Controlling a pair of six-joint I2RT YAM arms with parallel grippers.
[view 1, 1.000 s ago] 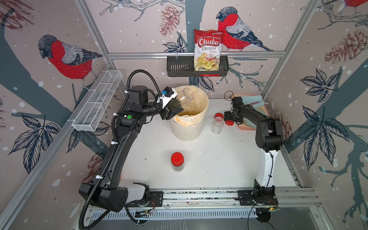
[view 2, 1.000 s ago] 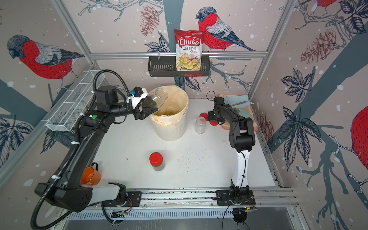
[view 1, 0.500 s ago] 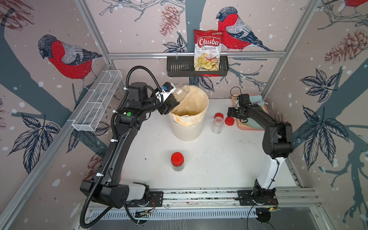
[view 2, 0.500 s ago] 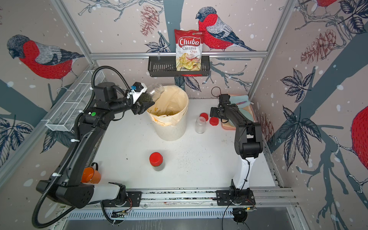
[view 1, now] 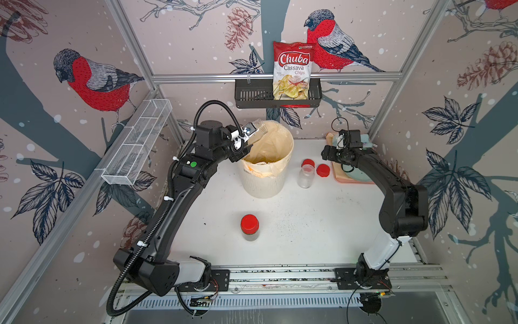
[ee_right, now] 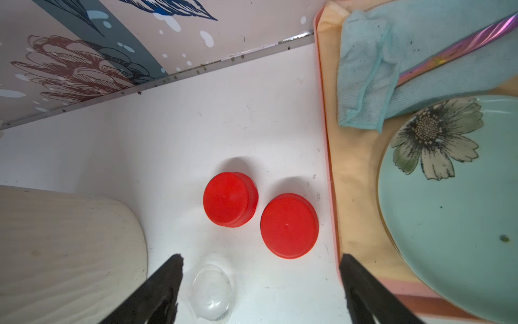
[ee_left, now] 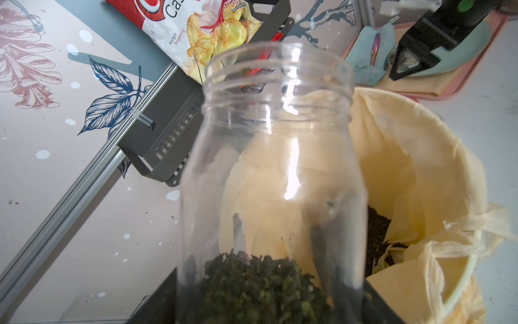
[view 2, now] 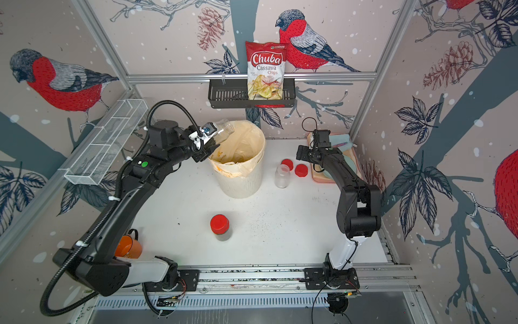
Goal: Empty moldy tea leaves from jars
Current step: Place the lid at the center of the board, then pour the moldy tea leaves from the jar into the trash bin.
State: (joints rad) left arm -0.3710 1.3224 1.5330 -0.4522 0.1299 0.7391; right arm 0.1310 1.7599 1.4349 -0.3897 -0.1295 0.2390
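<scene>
My left gripper [ee_left: 269,311] is shut on an open clear jar [ee_left: 274,168] beside the left rim of the white bin [view 1: 266,182], mouth tilted upward. Dark tea leaves [ee_left: 258,283] lie at the jar's base. More leaves [ee_left: 377,232] sit inside the bin's yellowish liner [ee_left: 420,182]. My right gripper [ee_right: 260,269] is open above two loose red lids [ee_right: 229,199] [ee_right: 288,224] and holds nothing. An empty lidless jar [view 1: 305,176] stands right of the bin. A jar with a red lid [view 1: 249,227] stands at front centre.
A pink tray [ee_right: 330,140] at the back right holds a flowered plate [ee_right: 448,210] and a blue cloth [ee_right: 367,73]. A black wall basket [view 1: 252,96] carries a chips bag. A wire basket [view 1: 137,146] hangs on the left wall. An orange mug [view 2: 127,246] sits front left.
The left arm turned the jar at the bin's left rim and tipped its mouth upward. The right arm's elbow swung outward and its jaws opened slightly wider.
</scene>
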